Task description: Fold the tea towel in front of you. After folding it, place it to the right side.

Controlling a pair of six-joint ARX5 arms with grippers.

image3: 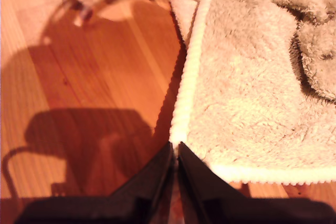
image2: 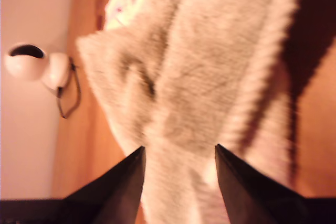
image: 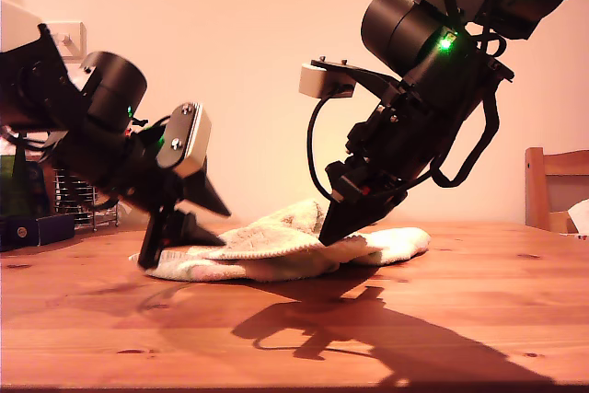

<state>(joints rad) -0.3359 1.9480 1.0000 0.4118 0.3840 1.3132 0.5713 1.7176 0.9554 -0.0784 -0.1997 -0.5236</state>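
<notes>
My first claw point(image2: 179, 147) stands apart, its jaws straddling one bunched end of the tea towel point(image2: 199, 77), probably ready to close on it. My second claw point(image3: 175, 144) is together, pinching the hem at a corner, apparently to carry that edge over for a fold. The towel lies rumpled on the tabletop point(image3: 79, 77), mid-scene in the exterior view.

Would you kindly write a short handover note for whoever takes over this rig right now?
My first claw: open, jaws straddling the bunched cream terry-cloth tea towel at its end toward the exterior view's left.
My second claw: shut on the towel's hemmed corner, low over the brown wooden table.
Done: the towel is rumpled and partly lapped over itself, not neatly folded.
Left: finish the fold, flatten it, then set it to the side the task names.
</notes>
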